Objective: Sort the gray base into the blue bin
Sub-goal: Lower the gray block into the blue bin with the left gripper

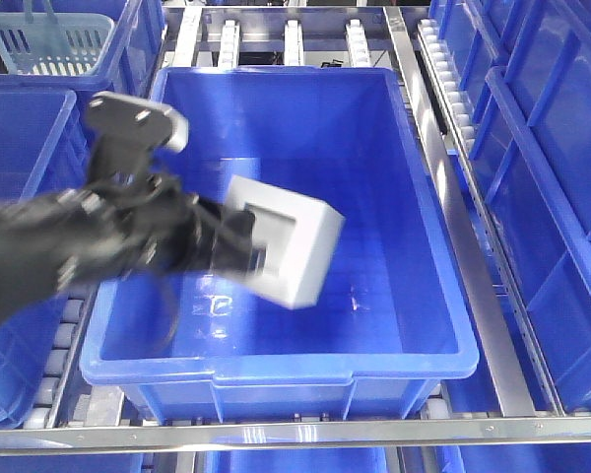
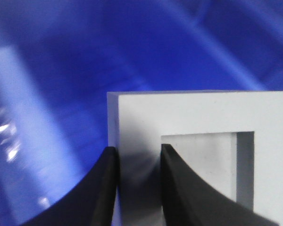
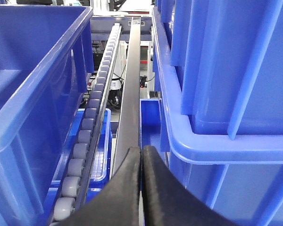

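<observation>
Block aloft: left tool (image 2: pixel 137 162) clamps wall of gray base (image 1: pixel 294 251), tilted, directly above floor of blue bin (image 1: pixel 414 365); right tool (image 3: pixel 141 162) clenched, empty, parked beside racks.

No readable text in any view.
No labels, brands, numbers or signs legible on the blue bin (image 1: pixel 433 286), the gray base (image 1: pixel 300 246), or surrounding crates and rails.

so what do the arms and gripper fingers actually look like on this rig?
Left arm: black and bulky, with thin black cables looping beneath and a gray-and-black camera bracket on top. Left gripper and right gripper both have smooth, matte-black, curved, tapering fingers. No markings visible.
</observation>
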Tool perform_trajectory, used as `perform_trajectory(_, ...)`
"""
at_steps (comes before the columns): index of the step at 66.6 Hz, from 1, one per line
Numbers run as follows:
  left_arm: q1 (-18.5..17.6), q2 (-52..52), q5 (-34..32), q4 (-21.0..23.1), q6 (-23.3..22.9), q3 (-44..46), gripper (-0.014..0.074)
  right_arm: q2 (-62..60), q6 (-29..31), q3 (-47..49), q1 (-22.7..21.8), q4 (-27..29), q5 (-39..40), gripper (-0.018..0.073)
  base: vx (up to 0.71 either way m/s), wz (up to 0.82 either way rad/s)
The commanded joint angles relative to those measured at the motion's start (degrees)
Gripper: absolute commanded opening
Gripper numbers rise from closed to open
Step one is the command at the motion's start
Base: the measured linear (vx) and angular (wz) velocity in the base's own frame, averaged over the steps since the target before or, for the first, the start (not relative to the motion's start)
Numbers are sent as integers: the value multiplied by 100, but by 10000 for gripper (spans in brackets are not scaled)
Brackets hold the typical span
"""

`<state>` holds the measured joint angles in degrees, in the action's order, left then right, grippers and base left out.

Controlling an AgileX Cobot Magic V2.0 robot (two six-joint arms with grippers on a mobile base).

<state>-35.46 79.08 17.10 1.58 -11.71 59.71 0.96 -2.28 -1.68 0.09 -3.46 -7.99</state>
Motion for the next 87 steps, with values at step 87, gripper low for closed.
perform_trajectory(87, 619, 3550, 2668, -290, -214, 3979, 348, 57, 38, -97, 13, -37, 451, -9, 0, 0)
